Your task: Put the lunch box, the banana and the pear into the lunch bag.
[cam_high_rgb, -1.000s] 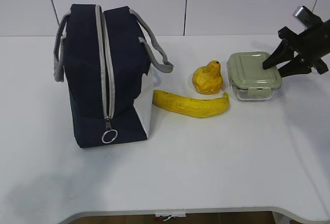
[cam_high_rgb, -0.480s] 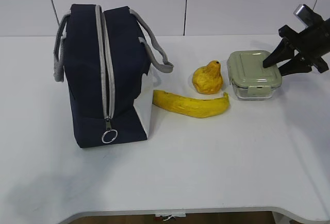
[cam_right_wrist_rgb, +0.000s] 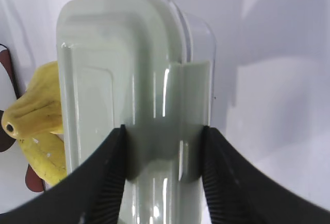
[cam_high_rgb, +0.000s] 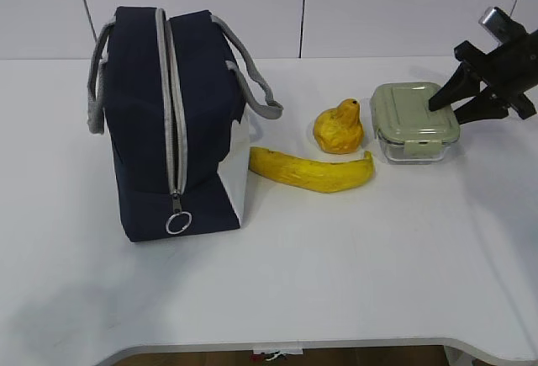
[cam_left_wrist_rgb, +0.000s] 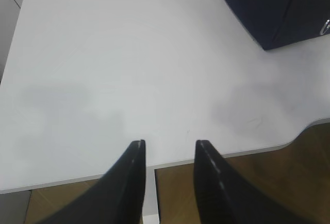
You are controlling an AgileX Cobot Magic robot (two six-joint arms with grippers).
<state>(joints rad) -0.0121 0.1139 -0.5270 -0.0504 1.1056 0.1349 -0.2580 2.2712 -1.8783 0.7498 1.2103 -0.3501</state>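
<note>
- Your white counter [cam_high_rgb: 336,257] carried everything; nothing was packed yet.
- The lunch bag [cam_high_rgb: 172,122] stood zipped; the banana [cam_high_rgb: 311,170], pear [cam_high_rgb: 339,126] and lunch box [cam_high_rgb: 414,122] lay to its right.
- Your right claw [cam_high_rgb: 443,101] was spread over the box lid; your left claw [cam_left_wrist_rgb: 169,149] hung open, empty.

No readable text, labels, brands or numbers anywhere.

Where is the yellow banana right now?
In the exterior view, the banana lies on the table just right of the lunch bag, in front of the pear.
</note>
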